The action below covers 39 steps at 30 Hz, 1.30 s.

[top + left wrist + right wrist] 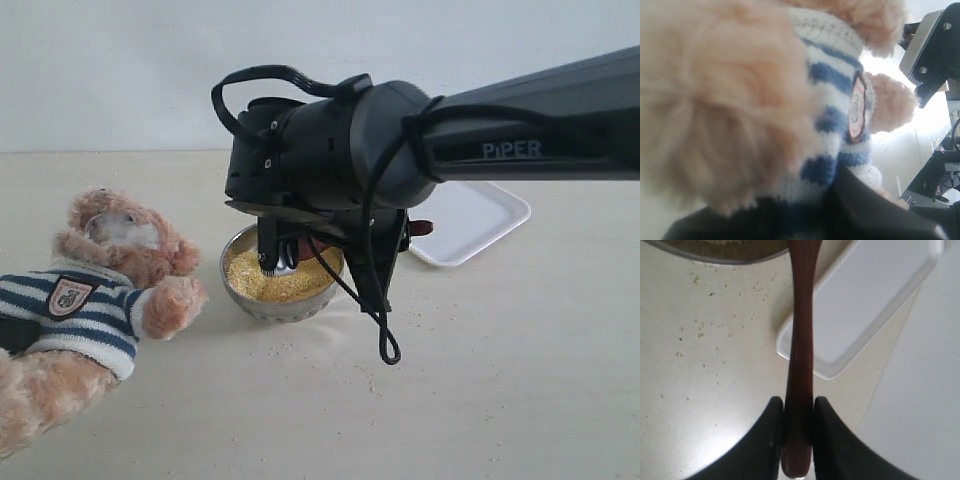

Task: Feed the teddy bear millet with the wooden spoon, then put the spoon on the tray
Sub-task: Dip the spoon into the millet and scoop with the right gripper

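Note:
The teddy bear (pixel 90 300) lies at the left in its striped shirt; its fur and badge fill the left wrist view (pixel 790 100). My left gripper (pixel 805 215) is shut on the bear's shirt, with dark fingers on either side of the fabric. A steel bowl (pixel 262 305) of yellow millet (pixel 270 283) stands at the centre. My right gripper (pixel 392 245) (pixel 799 415) hangs just right of the bowl, shut on the handle of the wooden spoon (pixel 802 315). The handle's end (pixel 421 228) sticks out behind the fingers and its far end reaches over the bowl's rim (pixel 715 257). The white tray (pixel 470 222) (pixel 870 305) lies beyond, to the right.
Loose millet grains (pixel 705 330) are scattered on the pale table (pixel 480 380) around the bowl. The right arm (pixel 540 120) spans the upper right of the exterior view and hides the back of the bowl. A black cable loop (pixel 388 345) hangs from the wrist.

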Motion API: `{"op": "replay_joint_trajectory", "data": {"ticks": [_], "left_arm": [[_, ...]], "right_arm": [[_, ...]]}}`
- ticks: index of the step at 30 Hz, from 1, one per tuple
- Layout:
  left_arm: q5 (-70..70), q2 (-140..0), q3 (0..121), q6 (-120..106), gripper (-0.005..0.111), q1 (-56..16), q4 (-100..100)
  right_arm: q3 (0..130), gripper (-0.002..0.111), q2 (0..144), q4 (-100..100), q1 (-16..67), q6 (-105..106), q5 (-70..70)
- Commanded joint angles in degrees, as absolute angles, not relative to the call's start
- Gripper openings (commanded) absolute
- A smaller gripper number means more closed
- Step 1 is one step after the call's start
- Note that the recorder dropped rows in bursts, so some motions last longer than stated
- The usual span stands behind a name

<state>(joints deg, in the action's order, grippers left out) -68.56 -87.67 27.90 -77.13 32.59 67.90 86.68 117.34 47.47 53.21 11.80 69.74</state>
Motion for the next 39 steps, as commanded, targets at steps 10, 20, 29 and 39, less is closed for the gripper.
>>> {"op": "replay_joint_trajectory", "data": {"ticks": [10, 20, 29, 39], "left_arm": [[-70.0, -87.1, 27.7, -77.6, 0.007, 32.9, 68.5], [-70.0, -87.1, 27.7, -77.6, 0.007, 32.9, 68.5], [-70.0, -87.1, 27.7, -77.6, 0.007, 32.9, 68.5], [-70.0, -87.1, 27.7, -77.6, 0.007, 32.9, 68.5]], "right_arm": [[87.0, 0.011, 118.2, 45.0, 53.3, 15.1, 70.0], [87.0, 0.011, 118.4, 42.3, 54.4, 15.5, 69.4], [88.9, 0.011, 118.4, 39.9, 54.4, 14.0, 69.4], [91.6, 0.011, 118.4, 34.2, 53.5, 12.9, 70.0]]}}
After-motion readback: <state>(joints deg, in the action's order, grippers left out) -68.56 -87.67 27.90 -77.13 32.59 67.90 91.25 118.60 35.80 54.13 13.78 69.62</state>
